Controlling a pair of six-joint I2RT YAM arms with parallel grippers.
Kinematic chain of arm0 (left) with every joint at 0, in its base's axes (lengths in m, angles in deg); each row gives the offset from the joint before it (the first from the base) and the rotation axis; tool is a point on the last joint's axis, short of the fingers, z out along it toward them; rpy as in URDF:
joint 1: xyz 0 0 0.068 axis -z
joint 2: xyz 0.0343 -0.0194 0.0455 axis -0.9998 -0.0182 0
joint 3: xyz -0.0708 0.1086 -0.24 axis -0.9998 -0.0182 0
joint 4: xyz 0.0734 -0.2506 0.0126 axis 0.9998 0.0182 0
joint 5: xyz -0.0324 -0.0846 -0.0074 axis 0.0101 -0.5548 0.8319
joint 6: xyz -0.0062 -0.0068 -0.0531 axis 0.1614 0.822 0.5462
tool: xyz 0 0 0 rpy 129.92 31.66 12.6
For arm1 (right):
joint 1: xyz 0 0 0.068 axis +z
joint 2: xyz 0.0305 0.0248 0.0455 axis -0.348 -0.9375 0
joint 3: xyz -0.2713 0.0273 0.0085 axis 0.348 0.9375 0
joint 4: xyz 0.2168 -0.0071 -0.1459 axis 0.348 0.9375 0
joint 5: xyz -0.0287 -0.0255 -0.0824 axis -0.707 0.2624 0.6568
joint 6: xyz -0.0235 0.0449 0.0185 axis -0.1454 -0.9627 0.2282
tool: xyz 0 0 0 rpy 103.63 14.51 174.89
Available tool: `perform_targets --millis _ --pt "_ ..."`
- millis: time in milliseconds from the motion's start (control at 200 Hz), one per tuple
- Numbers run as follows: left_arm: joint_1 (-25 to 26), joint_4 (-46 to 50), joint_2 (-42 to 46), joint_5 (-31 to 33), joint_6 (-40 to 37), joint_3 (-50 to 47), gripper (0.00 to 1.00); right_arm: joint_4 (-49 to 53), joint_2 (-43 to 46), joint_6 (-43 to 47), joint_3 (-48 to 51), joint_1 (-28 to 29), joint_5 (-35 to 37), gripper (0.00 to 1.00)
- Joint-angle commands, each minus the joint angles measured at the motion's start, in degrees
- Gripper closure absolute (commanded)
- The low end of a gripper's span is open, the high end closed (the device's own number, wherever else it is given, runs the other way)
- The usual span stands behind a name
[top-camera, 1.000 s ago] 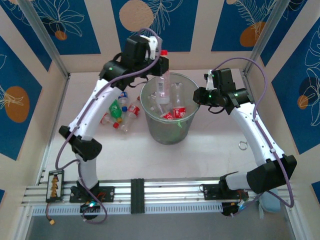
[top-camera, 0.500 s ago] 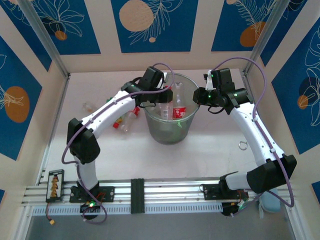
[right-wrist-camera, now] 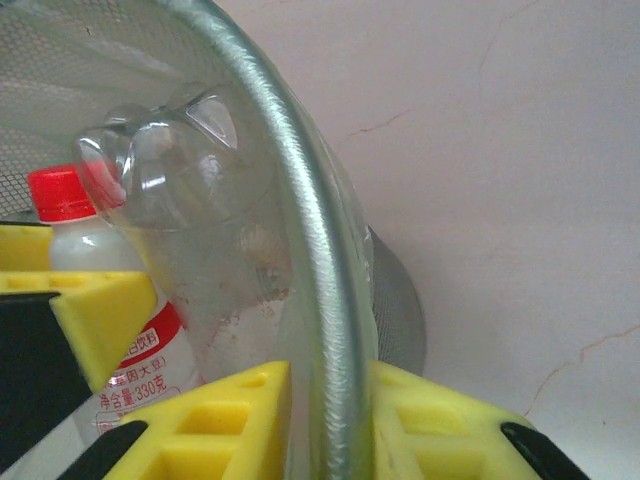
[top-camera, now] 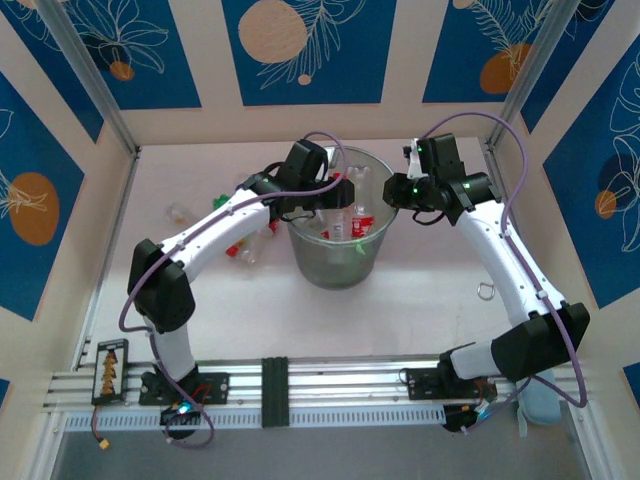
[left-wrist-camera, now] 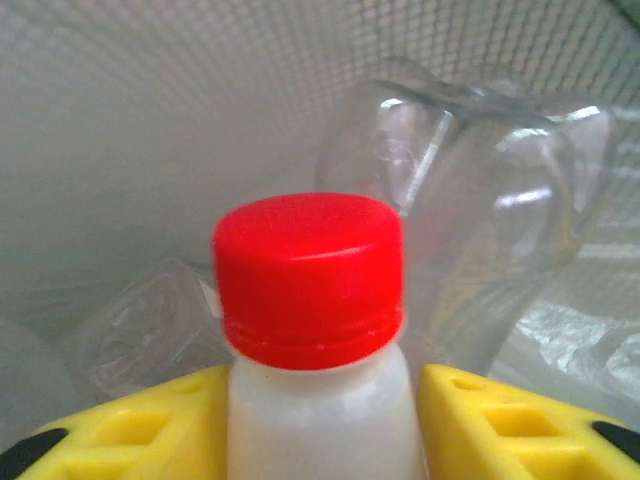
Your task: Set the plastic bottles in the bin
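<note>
Dropping step, by the look of it; down inside the round silver wire-mesh bin (top-camera: 330, 262), in the middle of the top view, the left gripper (top-camera: 335, 195); between its yellow fingers (left-wrist-camera: 480, 410), at the bottom middle of the left wrist view, a small milky plastic bottle with a red cap (left-wrist-camera: 308, 270), standing up straight; pads very close on both sides, but cannot tell if squeezing or just letting go; behind it, a clear empty plastic bottle (left-wrist-camera: 470, 190) leaning on the mesh wall.

At the right side of the bin's top, the right gripper (top-camera: 400, 188), narrow, pinching the shiny metal rim (right-wrist-camera: 300, 200), one pad inside and one outside; seems to be holding the bin steady.

More small plastic bottles (top-camera: 245, 240) lying on the pale table (top-camera: 420, 300), left of the bin, not in yet.

Next, probably: open the left pads wide, let the bottle fall, lift straight up without bumping the rim, then reach left for another one.
</note>
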Motion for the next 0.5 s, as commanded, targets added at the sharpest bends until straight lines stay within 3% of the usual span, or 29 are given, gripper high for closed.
perform_targets --millis 0,390,495 --pt "1.09 1.74 1.53 -0.12 -1.39 -0.02 0.46 3.16 -1.06 0.96 -0.67 1.38 -2.31 0.76" --pt "1.10 6.65 5.11 4.97 -7.00 3.53 0.23 3.47 -1.03 0.78 -0.97 1.73 -1.63 0.76" --pt "0.97 6.59 6.33 4.31 -7.34 3.44 0.11 3.49 -0.97 0.62 -0.92 1.73 -1.45 0.76"
